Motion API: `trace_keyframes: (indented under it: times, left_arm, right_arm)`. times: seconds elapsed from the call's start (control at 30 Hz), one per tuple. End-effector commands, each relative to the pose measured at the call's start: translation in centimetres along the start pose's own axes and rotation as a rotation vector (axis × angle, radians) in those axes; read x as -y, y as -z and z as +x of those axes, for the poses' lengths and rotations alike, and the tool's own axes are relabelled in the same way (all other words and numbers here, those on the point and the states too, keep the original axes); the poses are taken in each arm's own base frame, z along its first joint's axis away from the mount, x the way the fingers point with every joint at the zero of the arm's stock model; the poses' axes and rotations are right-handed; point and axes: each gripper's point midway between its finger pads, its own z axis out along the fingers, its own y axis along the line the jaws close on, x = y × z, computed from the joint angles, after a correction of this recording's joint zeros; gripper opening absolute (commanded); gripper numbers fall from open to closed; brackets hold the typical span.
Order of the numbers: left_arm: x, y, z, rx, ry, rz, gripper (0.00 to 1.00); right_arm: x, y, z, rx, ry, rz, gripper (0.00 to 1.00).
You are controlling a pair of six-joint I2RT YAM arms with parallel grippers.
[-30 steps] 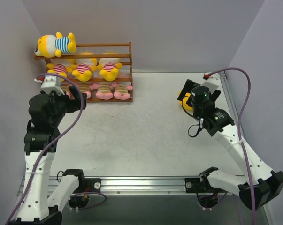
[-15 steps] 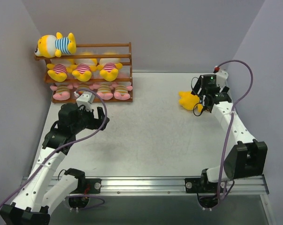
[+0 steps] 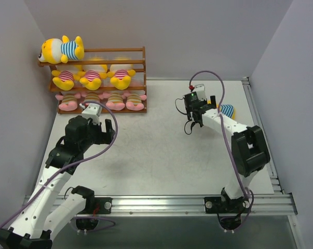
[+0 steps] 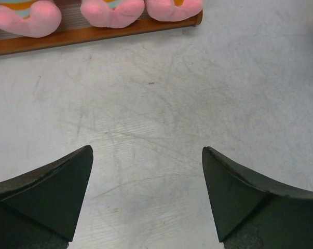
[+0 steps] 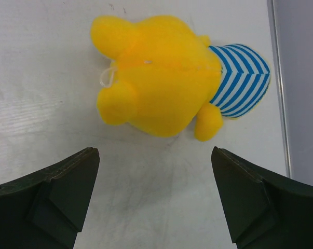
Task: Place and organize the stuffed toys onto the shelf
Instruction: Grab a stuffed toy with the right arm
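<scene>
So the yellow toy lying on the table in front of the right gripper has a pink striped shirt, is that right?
Not quite: its shirt is blue-striped. The right wrist view shows the yellow toy lying on the table in front of the right gripper.

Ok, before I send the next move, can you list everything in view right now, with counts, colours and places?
shelf: 1, orange-brown wood, three tiers, far left of table
top-tier toy: 1, yellow, blue-striped shirt, lying on its side
middle-tier toys: 3, yellow, pink-striped shirts
bottom-tier toys: 4, pink, tan-striped shirts
loose toy: 1, yellow, blue-striped shirt, on table at right
table: 1, pale grey
cables: 2, purple, one per arm
left gripper: open, empty, over bare table before the shelf
right gripper: open, empty, facing the loose toy
</scene>
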Motion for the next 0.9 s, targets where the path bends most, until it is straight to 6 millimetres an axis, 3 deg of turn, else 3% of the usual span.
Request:
trace_keyframes:
  times: [0.0,0.13,0.47,0.73,0.87]
  left_arm:
    - [-1.2,0.8,-1.3,0.04,-0.011,-0.069,0.94]
    - [-1.5,1.0,-1.3,0.042,-0.006,-0.09,0.94]
    - [-1.5,1.1,-1.3,0.044,-0.004,-0.09,0.94]
    - [-1.7,1.1,-1.3,0.042,-0.003,-0.098,0.94]
    - [-1.7,1.0,-1.2,0.037,-0.004,-0.099,0.94]
  right_arm:
    - [1.2,-0.4,-1.2,0.04,0.122,0.169,0.93]
    - [0.4,-2.5,0.2,-0.003,0.219,0.277,0.93]
    - [-0.1,-4.7,0.7,-0.008,0.41,0.472,0.91]
    - [0.2,-5.6,0.6,-0.002,0.479,0.58,0.76]
    - [0.2,-6.0,0.4,0.002,0.484,0.604,0.6]
